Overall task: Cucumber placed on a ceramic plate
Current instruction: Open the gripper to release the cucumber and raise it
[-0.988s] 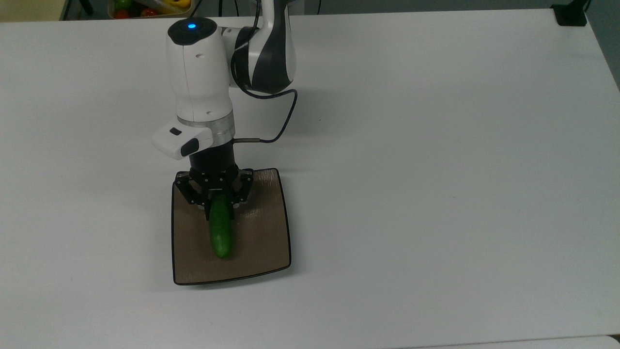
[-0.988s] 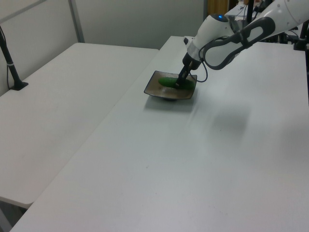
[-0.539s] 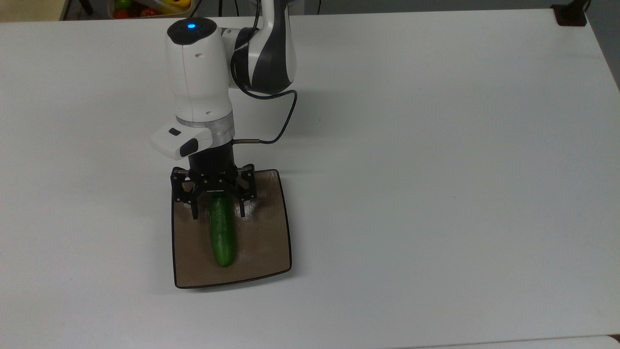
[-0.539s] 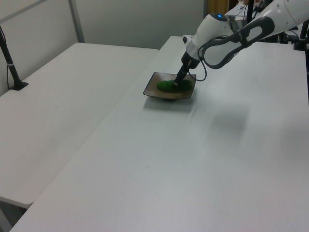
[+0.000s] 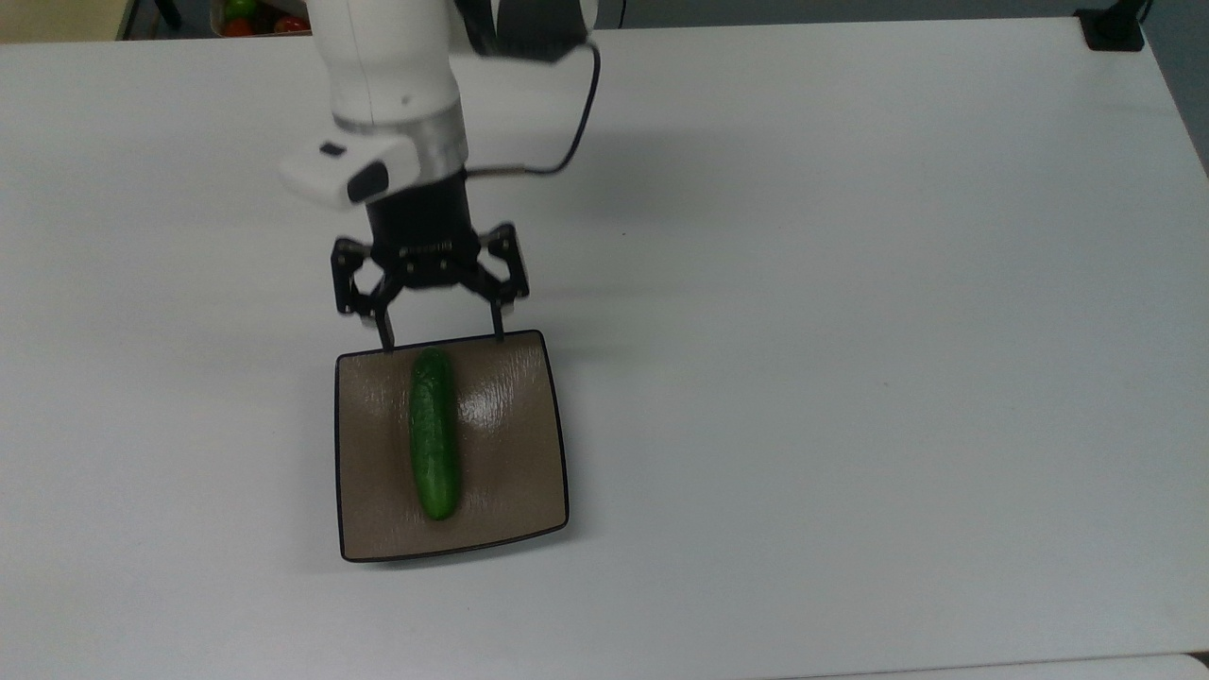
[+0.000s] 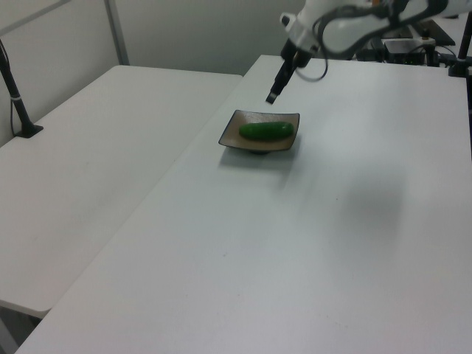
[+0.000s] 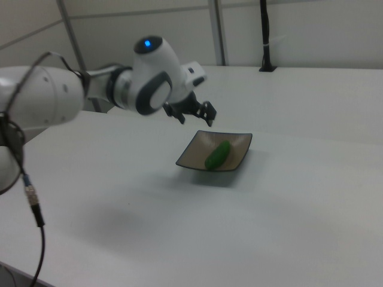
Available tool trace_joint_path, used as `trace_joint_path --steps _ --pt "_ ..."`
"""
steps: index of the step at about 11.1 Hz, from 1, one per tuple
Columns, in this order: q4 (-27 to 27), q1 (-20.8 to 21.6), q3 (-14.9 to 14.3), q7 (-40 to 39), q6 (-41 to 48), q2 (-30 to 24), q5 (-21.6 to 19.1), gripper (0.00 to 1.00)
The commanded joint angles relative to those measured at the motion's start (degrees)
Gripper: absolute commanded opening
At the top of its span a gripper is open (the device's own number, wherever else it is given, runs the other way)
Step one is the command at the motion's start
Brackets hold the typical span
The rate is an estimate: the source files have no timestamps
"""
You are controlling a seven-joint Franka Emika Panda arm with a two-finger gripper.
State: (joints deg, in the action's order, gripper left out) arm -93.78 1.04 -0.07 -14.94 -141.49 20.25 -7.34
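Observation:
The dark green cucumber point(image 5: 434, 433) lies lengthwise in the middle of the square brown ceramic plate point(image 5: 510, 444), free of any grip. It also shows on the ceramic plate point(image 6: 232, 130) as the cucumber point(image 6: 266, 131) in the left view, and as the cucumber point(image 7: 218, 155) on the ceramic plate point(image 7: 238, 145) in the right view. My gripper point(image 5: 442, 337) hangs open above the plate's far edge, lifted clear, with nothing between its fingers. The gripper point(image 6: 271, 96) sits well above the plate in the left view, and the gripper point(image 7: 196, 118) floats above and left of it in the right view.
The white table point(image 5: 850, 331) spreads wide around the plate. A bin of coloured produce point(image 5: 260, 17) sits past the far edge at the top view's upper left. A black mount point(image 5: 1113, 28) stands at the far right corner. A second white table point(image 6: 88, 147) lies at the left view's left.
The gripper opened and let go of the cucumber, then rose and pulled back from the plate. The cucumber now rests alone on the plate.

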Motion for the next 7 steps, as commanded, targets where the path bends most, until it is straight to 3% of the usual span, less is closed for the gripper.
trace_joint_path --steps 1,3,5,7 --pt "-2.19 0.1 -0.72 0.26 19.42 -11.95 -0.48 1.0" --pt "-2.37 0.01 -0.9 3.14 28.93 -16.88 -0.48 1.0" --pt "-2.19 0.01 -0.9 14.53 34.85 -19.53 0.13 1.0" --pt "-2.37 0.36 -0.81 24.47 40.99 -22.6 3.54 1.0"
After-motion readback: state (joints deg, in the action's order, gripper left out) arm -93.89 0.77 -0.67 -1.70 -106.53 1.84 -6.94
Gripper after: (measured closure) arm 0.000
